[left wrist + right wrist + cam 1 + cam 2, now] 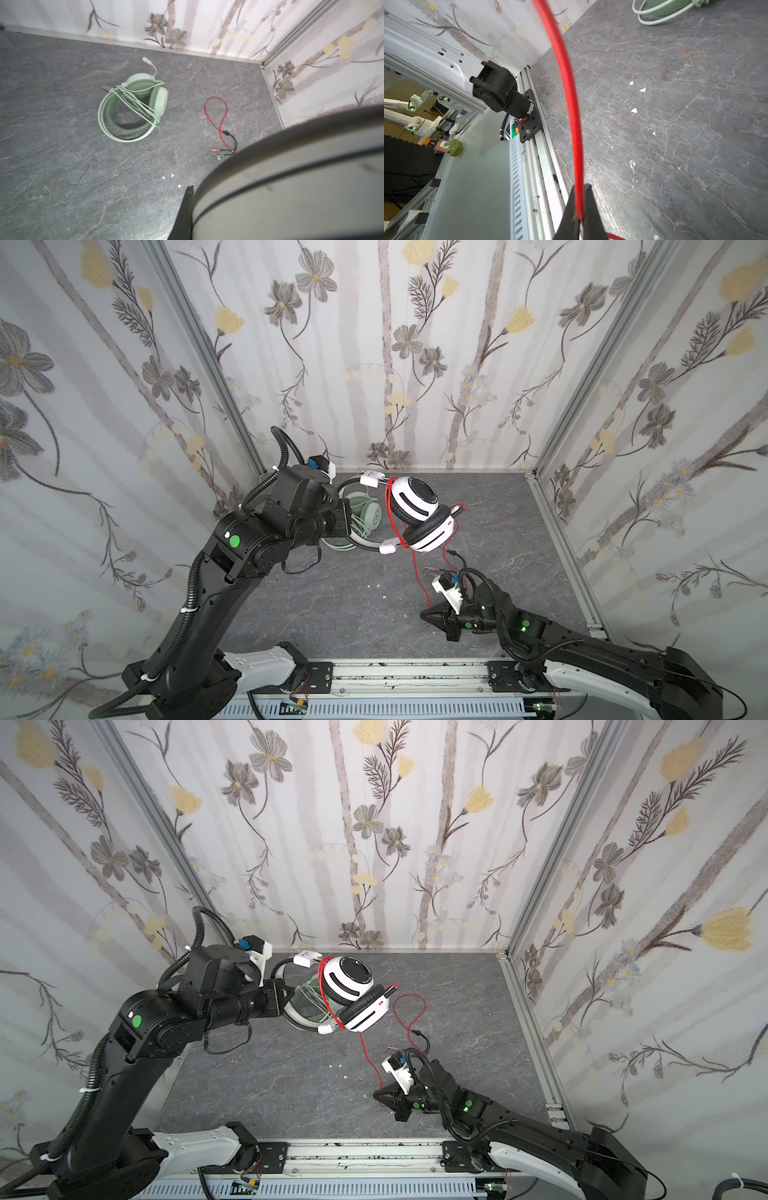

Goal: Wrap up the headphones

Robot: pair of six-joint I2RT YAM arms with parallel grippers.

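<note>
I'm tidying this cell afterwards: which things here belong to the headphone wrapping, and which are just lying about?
Job: white-and-black headset; its red cord and plugs; mint-green headset, pale cord looped around it.
Lying about: small white scraps on the table.

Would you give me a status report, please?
Left gripper jaws shut on white headset, aloft. Right gripper jaws shut on red cord. Green headset wrapped, lying below.

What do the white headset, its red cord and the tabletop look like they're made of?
White headset: glossy hard plastic shells, likely; matte black cushions look like soft leatherette. Red cord: smooth rubbery sheath, bends freely. Tabletop: dark grey, stone-veined, probably printed laminate.
</note>
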